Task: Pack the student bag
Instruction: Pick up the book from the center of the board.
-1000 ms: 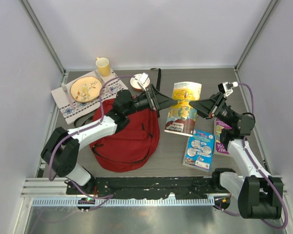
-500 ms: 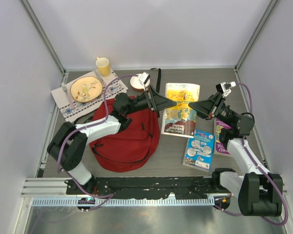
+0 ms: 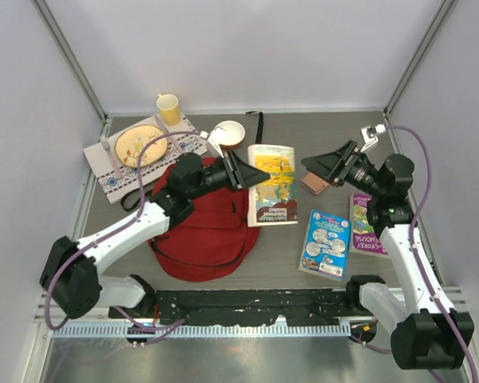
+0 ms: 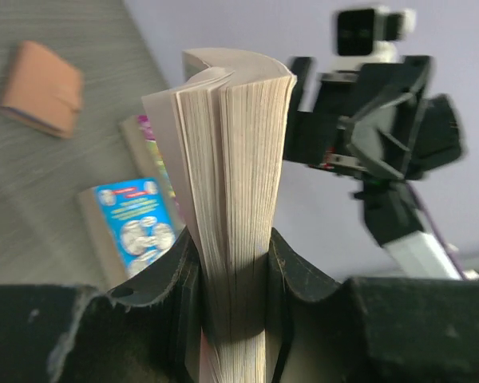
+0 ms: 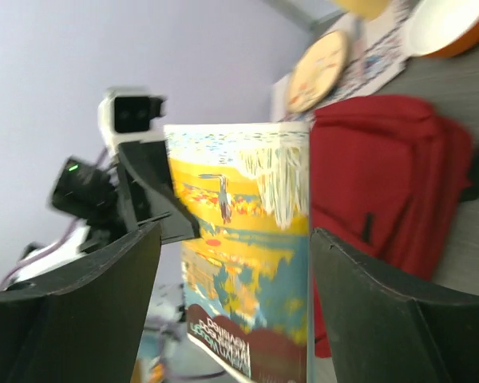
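Note:
The student bag (image 3: 199, 231) is a dark-red backpack lying flat at centre left; it also shows in the right wrist view (image 5: 383, 175). My left gripper (image 3: 254, 177) reaches over the bag's right edge and is shut on a yellow picture book (image 3: 273, 185). In the left wrist view the book's page edges (image 4: 235, 183) are pinched between the fingers of that gripper (image 4: 233, 259). My right gripper (image 3: 315, 165) hovers just right of the book. Its jaws (image 5: 235, 235) stand open, narrower than the book cover (image 5: 247, 231), and hold nothing.
A brown wallet (image 3: 314, 183) lies under the right gripper. A blue book (image 3: 326, 243) and a purple book (image 3: 367, 227) lie at the right. At the back left a placemat (image 3: 112, 171) carries a plate (image 3: 140, 145), with a yellow mug (image 3: 168, 108) and a bowl (image 3: 228, 133) nearby.
The book passed from the right gripper to the left. The left jaws closed on it and the right jaws opened and drew back. The book shifted left toward the bag.

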Motion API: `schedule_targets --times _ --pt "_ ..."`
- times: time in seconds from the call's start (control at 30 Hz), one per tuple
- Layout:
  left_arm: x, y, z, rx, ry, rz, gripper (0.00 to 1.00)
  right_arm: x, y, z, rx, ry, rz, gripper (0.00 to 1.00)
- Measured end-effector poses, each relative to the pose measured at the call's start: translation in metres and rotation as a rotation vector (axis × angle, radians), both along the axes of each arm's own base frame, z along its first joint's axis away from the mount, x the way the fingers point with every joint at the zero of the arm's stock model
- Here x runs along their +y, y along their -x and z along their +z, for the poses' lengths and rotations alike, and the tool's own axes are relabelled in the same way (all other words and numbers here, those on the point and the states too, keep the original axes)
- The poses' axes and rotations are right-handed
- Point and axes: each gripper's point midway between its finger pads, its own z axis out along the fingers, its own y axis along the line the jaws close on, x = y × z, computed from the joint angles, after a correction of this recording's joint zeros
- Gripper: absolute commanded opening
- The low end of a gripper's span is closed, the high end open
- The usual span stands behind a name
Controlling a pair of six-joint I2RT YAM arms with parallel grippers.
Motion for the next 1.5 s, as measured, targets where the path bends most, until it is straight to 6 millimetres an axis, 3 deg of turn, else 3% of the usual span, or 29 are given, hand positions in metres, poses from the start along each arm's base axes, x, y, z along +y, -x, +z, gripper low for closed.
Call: schedule_targets --times 0.13,0.3,0.43,0.53,0.8,0.9,1.0,1.2,1.5 --pt "0.034 -0.01 -0.012 0.028 -0.128 0.193 0.0 -0.018 -0.012 -0.006 -0.003 0.151 -0.151 0.84" --pt "0.075 -0.017 -0.01 0.025 -0.205 0.391 0.0 -0.027 0.001 -0.049 0.096 0.219 -0.207 0.85" --pt "0.102 -0.014 0.001 0.002 -0.183 0.503 0.0 -0.022 0.012 -0.078 0.183 0.2 -0.188 0.85" --pt "0.117 -0.011 0.001 -0.005 -0.159 0.563 0.0 -0.005 0.021 -0.089 0.23 0.19 -0.134 0.86" --pt "0.119 -0.015 -0.019 0.033 -0.126 0.593 0.0 0.052 0.038 -0.066 0.177 0.124 -0.02 0.86" --pt "0.118 -0.015 -0.021 0.041 -0.102 0.593 0.0 0.069 0.043 -0.054 0.154 0.062 0.001 0.86" --pt "0.116 -0.016 -0.017 0.035 -0.065 0.592 0.0 0.086 0.043 -0.056 0.181 0.012 0.023 0.86" --pt "0.121 -0.015 -0.011 0.016 -0.016 0.609 0.0 0.105 0.052 -0.086 0.303 -0.031 0.042 0.86" --pt "0.13 -0.013 0.002 -0.015 0.069 0.642 0.0 0.124 0.055 -0.069 0.302 -0.158 0.051 0.88"
